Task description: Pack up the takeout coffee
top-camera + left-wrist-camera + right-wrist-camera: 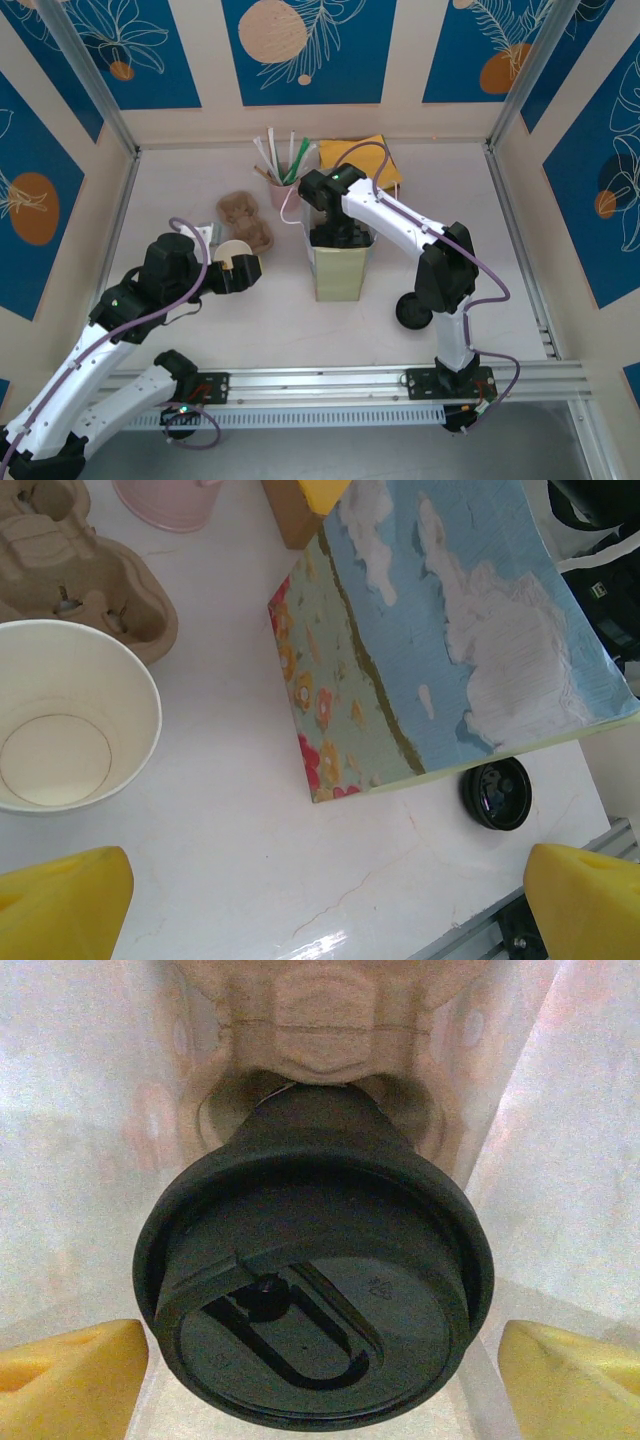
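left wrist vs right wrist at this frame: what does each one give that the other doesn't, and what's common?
Left wrist: an open paper cup, apparently empty, next to the table carrier on the table, plus the pink cup and a loose black lid by the paper bag, printed side showing.
Right wrist: a lidded cup seated in the bagged carrier.
Shared: the bag, outside in one view and its pale walls in the other. Each view also has its own open yellow fingers: left gripper, right gripper.
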